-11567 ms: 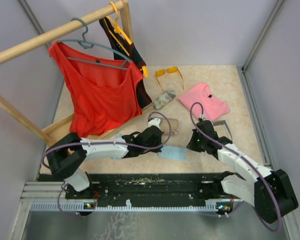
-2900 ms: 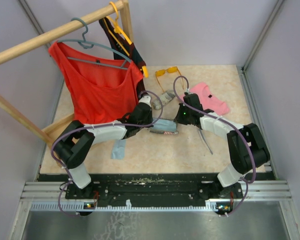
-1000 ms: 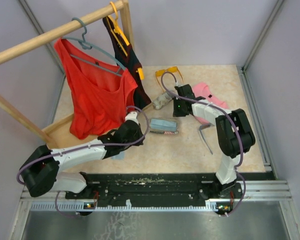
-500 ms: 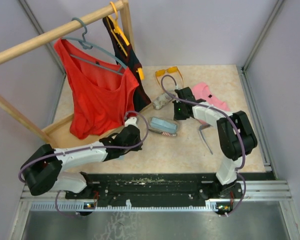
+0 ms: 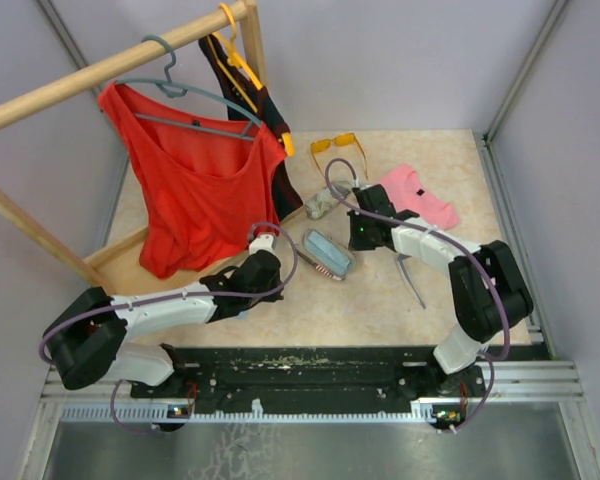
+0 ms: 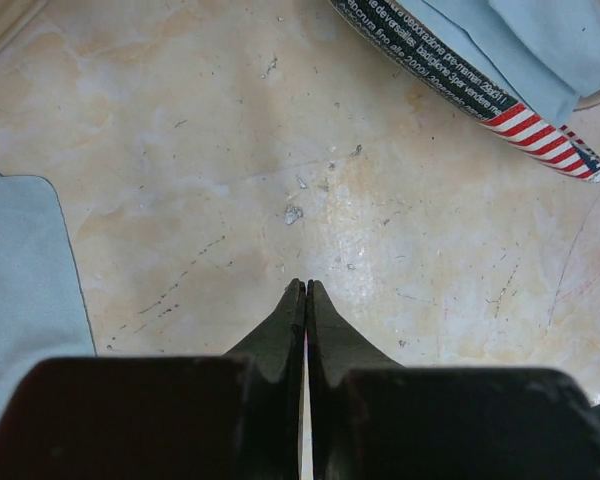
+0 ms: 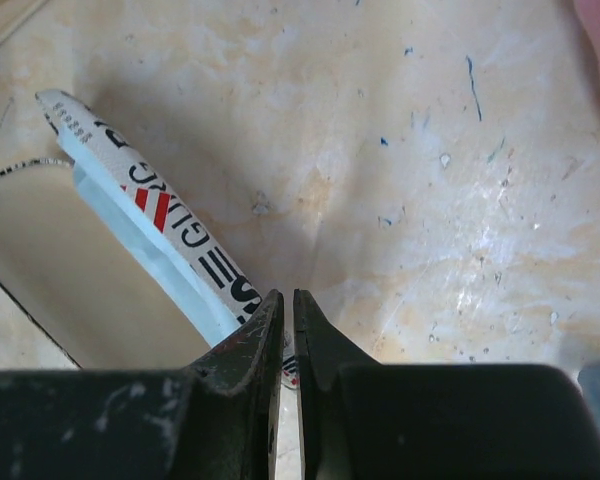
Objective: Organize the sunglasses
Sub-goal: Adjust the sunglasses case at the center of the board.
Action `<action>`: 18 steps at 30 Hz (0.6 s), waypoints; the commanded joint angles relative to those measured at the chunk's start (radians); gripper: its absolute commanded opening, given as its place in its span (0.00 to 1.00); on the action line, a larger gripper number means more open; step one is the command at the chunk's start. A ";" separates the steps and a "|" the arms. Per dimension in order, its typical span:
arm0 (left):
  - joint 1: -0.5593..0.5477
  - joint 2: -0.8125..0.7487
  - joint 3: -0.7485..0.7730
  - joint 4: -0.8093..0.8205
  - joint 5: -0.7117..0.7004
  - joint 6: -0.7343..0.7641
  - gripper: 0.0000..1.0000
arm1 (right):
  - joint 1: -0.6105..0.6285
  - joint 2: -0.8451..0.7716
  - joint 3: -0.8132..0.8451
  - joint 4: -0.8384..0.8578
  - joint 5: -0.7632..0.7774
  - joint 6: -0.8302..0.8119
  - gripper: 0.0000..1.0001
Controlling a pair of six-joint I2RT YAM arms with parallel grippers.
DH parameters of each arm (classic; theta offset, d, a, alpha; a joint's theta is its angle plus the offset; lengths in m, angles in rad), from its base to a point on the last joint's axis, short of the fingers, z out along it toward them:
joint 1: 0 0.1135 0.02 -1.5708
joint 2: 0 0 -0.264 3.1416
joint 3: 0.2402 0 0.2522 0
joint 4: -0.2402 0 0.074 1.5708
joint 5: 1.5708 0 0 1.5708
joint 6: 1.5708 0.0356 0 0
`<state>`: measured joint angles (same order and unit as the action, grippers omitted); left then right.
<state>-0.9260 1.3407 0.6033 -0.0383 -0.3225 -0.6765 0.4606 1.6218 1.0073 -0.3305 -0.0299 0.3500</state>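
The orange-yellow sunglasses (image 5: pixel 338 146) lie open at the back of the table. The slim greyish-lilac sunglasses (image 5: pixel 412 278) lie right of centre, beside my right forearm. An open printed glasses case (image 5: pixel 327 253) with a light-blue cloth in it lies slanted in the middle. My right gripper (image 5: pixel 352 248) (image 7: pixel 287 293) is pinched to a thin slit at the case's right end. The case's printed rim (image 7: pixel 180 230) runs in under its fingers. My left gripper (image 5: pixel 278 268) (image 6: pixel 305 283) is shut and empty, low over bare table left of the case (image 6: pixel 460 70).
A second patterned case (image 5: pixel 320 205) lies behind the open one, and a pink shirt (image 5: pixel 420 195) sits at the right. A red top (image 5: pixel 195 185) and a dark garment (image 5: pixel 250 90) hang from the wooden rack (image 5: pixel 110 65). A flat blue cloth (image 6: pixel 20 280) lies left of my left gripper.
The open case has turned from lying level to slanting, its right end drawn nearer with my right gripper. My left arm has pulled back from the case and its jaws have shut.
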 commanded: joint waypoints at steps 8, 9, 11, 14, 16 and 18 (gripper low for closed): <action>-0.001 0.002 0.022 -0.014 -0.050 0.029 0.03 | 0.037 -0.111 -0.068 0.029 -0.006 0.047 0.09; -0.002 0.002 0.024 -0.014 -0.051 0.030 0.03 | 0.041 -0.116 -0.073 0.030 -0.006 0.050 0.09; 0.001 0.000 0.026 -0.014 -0.056 0.033 0.03 | 0.049 -0.126 -0.083 0.031 -0.009 0.056 0.09; 0.005 0.001 0.031 -0.018 -0.060 0.038 0.03 | 0.060 -0.144 -0.100 0.030 -0.012 0.067 0.09; 0.009 0.000 0.032 -0.018 -0.061 0.043 0.03 | 0.066 -0.158 -0.110 0.028 -0.012 0.074 0.09; 0.014 0.002 0.035 -0.017 -0.061 0.045 0.03 | 0.071 -0.176 -0.122 0.025 -0.013 0.080 0.09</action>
<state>-0.9226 1.3407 0.6075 -0.0528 -0.3660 -0.6498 0.5171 1.5120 0.8967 -0.3290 -0.0326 0.4053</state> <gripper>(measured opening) 0.033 0.094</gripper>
